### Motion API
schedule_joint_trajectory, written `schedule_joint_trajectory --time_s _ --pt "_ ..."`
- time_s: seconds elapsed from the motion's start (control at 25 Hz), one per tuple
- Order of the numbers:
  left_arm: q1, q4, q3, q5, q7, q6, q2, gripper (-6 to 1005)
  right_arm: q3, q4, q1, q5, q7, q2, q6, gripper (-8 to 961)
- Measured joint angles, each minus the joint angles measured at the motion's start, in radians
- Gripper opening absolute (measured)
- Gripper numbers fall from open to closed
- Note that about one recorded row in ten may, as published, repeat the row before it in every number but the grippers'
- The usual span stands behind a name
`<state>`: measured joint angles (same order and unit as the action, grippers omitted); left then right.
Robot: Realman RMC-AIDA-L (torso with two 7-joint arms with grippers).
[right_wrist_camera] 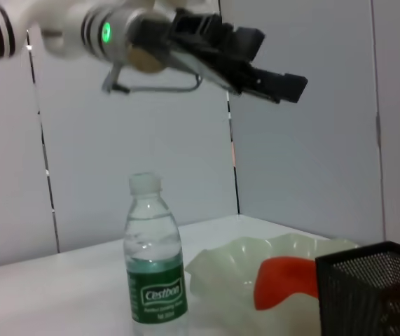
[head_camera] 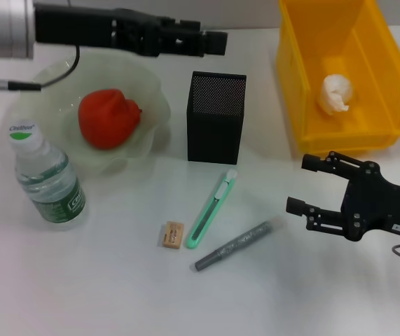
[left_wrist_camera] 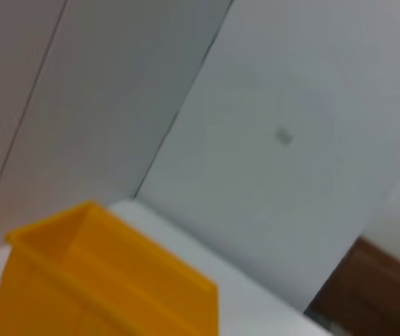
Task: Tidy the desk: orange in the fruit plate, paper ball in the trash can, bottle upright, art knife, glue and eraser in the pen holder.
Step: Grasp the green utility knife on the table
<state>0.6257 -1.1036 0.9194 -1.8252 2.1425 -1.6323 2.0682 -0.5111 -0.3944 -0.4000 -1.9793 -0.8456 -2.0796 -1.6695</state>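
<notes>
Right gripper (head_camera: 301, 185) fingers wide, empty, nearer arm. Glue (head_camera: 236, 245), knife (head_camera: 212, 210), eraser (head_camera: 172, 234) lie before the pen holder (head_camera: 216, 117); glue's long axis slants toward the fingers.

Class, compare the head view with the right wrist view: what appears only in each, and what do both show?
Only the head view shows the yellow bin holding the paper ball, the art knife, eraser, glue stick and right gripper. The right wrist view adds only the wall behind. Both show the upright bottle, fruit plate, red pepper, pen holder and left gripper.
</notes>
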Motion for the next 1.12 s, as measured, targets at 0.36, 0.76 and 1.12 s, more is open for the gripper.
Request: schedule_joint_trajectory --time_s 0.36,0.76,1.12 --pt "0.137 -0.241 0.161 -0.323 0.449 -0.006 0.004 751 -0.002 -0.006 0.025 -0.03 0.052 0.004 0.042 789" --pt "0.232 -0.265 0.327 -0.495 0.631 -0.011 0.011 750 0.008 -0.06 0.051 -0.062 0.062 0.007 0.047 788" --pt "0.365 -0.078 0.451 -0.569 0.734 -0.024 0.012 750 0.009 -0.069 0.068 -0.061 0.108 0.005 0.044 788"
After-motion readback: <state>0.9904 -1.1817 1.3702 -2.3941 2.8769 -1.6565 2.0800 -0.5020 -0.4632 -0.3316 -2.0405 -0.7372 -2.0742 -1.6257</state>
